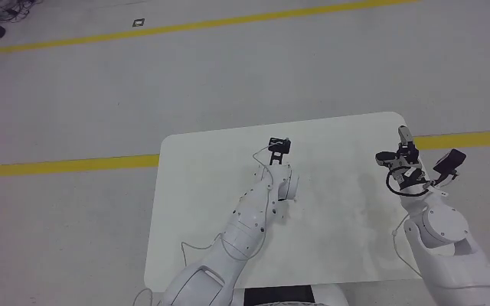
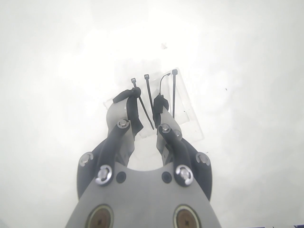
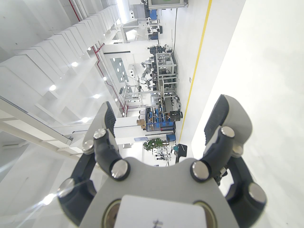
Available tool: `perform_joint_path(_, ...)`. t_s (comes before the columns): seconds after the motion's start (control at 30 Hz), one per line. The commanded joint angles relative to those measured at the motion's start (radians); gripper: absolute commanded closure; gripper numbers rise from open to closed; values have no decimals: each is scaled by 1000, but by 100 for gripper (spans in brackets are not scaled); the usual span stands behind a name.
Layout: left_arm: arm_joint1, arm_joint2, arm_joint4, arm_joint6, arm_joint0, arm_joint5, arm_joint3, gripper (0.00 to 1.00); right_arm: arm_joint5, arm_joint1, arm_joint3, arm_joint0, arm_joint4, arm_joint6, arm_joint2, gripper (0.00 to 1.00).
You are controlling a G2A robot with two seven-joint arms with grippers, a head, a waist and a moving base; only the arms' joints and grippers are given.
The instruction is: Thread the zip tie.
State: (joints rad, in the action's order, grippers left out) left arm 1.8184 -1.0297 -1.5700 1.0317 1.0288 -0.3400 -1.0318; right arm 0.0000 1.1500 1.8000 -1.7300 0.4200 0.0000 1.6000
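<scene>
Over the clear tray (image 2: 187,110), left gripper (image 2: 143,98) hangs jaws apart astride the zip ties (image 2: 149,91); looks like pick step, next needs closing on one. Right gripper (image 3: 166,110) also spread, empty

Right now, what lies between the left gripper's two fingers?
In the left wrist view, two black zip ties lie between the left gripper's fingers, on a clear tray.
</scene>
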Motion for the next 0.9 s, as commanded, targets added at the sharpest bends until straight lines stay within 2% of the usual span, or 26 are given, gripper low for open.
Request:
perform_joint_path(0.0,2,-2,0,-2,-1,0,3,84,0,0,0,0,0,0,0,0)
perform_joint_path(0.4,4,-8,0,-17,7,0,-12,83,0,0,0,0,0,0,0,0)
perform_joint_path(0.87,-12,-6,0,-9,26,0,-56,84,0,0,0,0,0,0,0,0)
